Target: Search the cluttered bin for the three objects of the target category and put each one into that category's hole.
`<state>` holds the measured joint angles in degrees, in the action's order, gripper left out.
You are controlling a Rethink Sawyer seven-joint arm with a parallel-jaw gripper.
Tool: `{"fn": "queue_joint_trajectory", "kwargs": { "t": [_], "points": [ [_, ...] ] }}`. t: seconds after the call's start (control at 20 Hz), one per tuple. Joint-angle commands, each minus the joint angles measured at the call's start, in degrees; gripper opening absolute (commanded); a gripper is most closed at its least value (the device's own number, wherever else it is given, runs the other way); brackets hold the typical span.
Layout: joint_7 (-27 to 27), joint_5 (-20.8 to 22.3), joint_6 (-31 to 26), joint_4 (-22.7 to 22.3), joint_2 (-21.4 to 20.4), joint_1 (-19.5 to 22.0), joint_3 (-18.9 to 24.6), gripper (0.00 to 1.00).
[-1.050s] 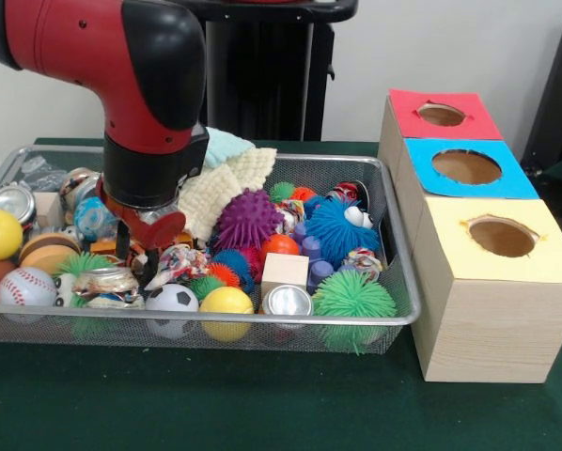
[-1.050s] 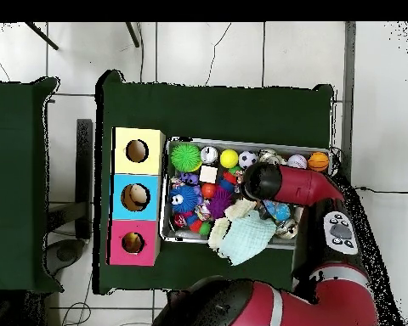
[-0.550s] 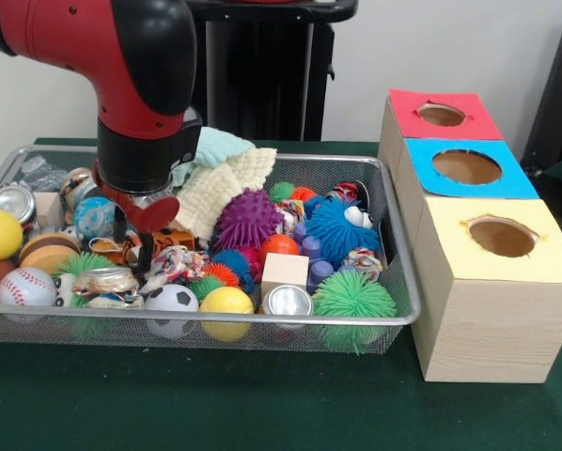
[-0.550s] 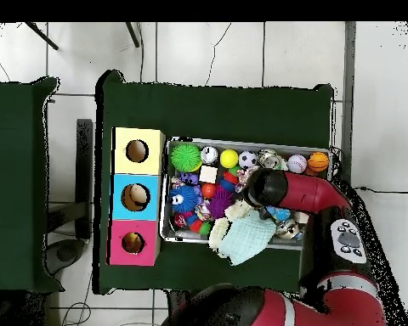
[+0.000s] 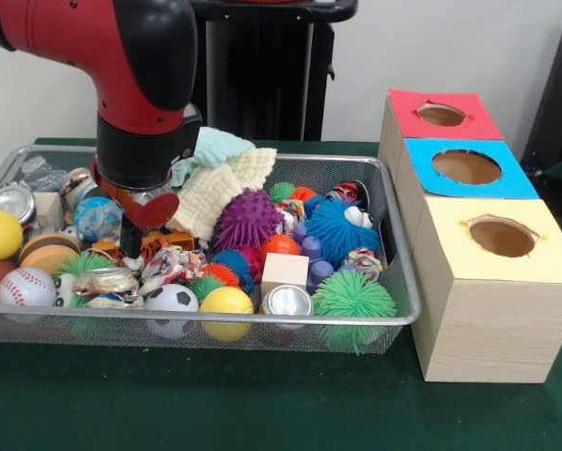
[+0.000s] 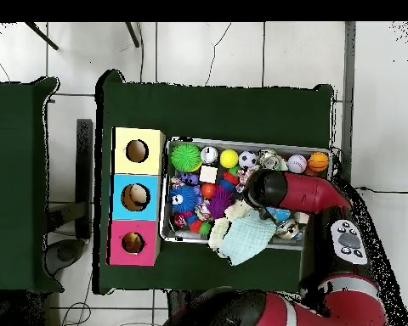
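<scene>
Red and black gripper [image 5: 131, 228] lowered into wire mesh bin [image 5: 394, 282], left part, tips buried among toys; open or closed not discernible. Target category unidentified, so object orientation undetermined. Front view alone shows fingertip area; overhead view hides it under arm, but shows yellow, blue, red-topped wooden box [image 6: 138, 197] in full.

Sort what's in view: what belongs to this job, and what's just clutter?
Job: gripper, mesh bin, red-topped box, blue-topped box, yellow-topped box.
Clutter, unless of the target category, which nothing here shows: purple spiky ball, soccer ball, wooden block, baseball, tin can.
</scene>
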<state>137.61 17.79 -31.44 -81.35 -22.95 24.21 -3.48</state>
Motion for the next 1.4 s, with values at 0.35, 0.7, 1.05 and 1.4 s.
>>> {"fn": "queue_joint_trajectory", "kwargs": {
  "t": [0.35, 0.7, 1.05, 1.4],
  "points": [
    [-10.6, 5.6, 0.5, -1.6, 1.7, 2.7, 9.0, 0.0],
    [-9.4, 7.7, 2.4, 1.2, 6.5, 3.7, 10.1, 0.0],
    [-9.6, 7.1, 0.0, 0.6, 5.9, 4.6, 11.5, 0.0],
    [-9.9, 6.5, -1.6, -2.1, 4.5, 5.5, 12.4, 0.0]
  ]
}}
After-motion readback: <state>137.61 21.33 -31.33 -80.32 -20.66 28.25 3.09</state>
